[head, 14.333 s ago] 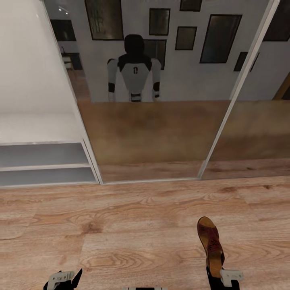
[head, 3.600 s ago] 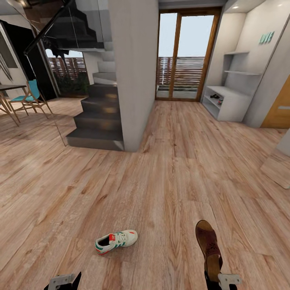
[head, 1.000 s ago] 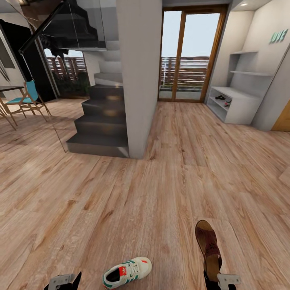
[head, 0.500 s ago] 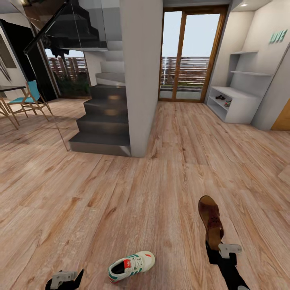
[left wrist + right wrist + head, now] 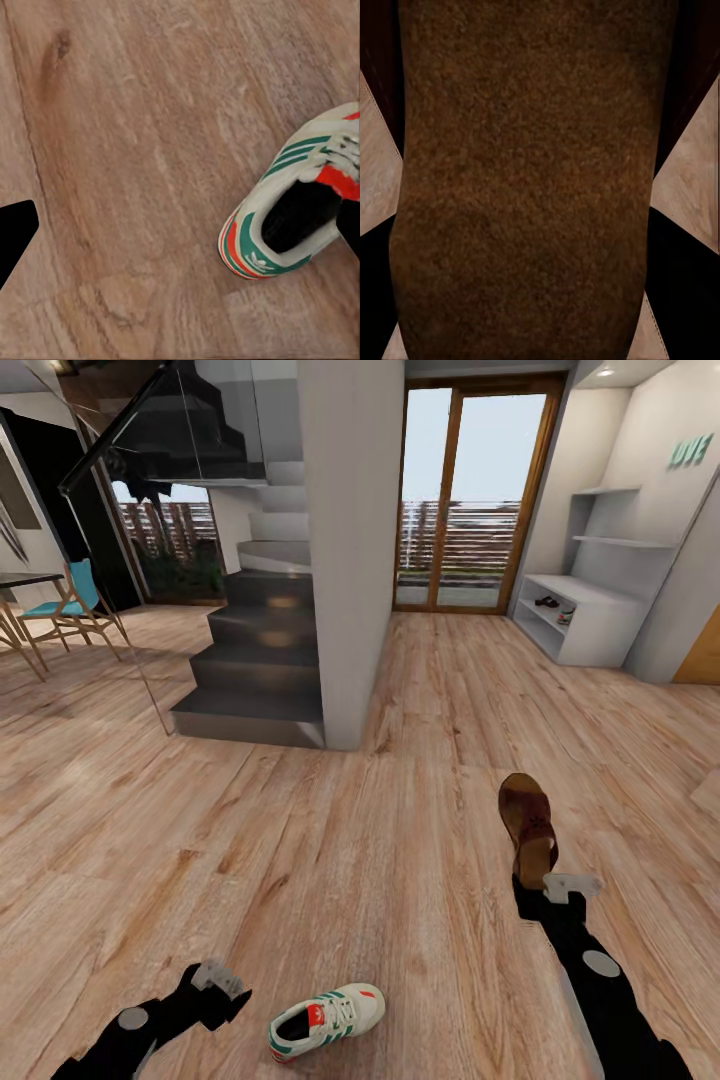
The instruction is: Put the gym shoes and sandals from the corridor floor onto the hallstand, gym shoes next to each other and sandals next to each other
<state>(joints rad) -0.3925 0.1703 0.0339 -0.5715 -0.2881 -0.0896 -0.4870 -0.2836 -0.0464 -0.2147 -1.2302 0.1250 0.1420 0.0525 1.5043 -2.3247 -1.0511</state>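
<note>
A white gym shoe [image 5: 327,1020] with green stripes and a red-orange tongue lies on its sole on the corridor floor [image 5: 400,840], close in front of me. My left gripper [image 5: 228,1000] hovers just left of it. The left wrist view shows that gripper [image 5: 180,232] open, with the gym shoe [image 5: 292,225] near one fingertip [image 5: 349,221]. My right gripper [image 5: 540,882] is shut on the heel of a brown sandal [image 5: 527,822], held off the floor with its toe pointing away. The sandal's sole [image 5: 525,187] sits between the right fingers [image 5: 682,285]. The hallstand [image 5: 600,640] stands far off at the right, with a dark sandal [image 5: 547,601] and another shoe [image 5: 566,617] on it.
A grey pillar [image 5: 350,550] and the dark staircase [image 5: 255,660] rise ahead on the left. Glass doors [image 5: 460,500] close the corridor's far end. A blue chair [image 5: 65,610] and a table stand far left. Wood floor stretches between me and the hallstand.
Both arms have reached forward. The right gripper has carried the sandal up and away from me. The left gripper has come in beside the gym shoe, which has not moved.
</note>
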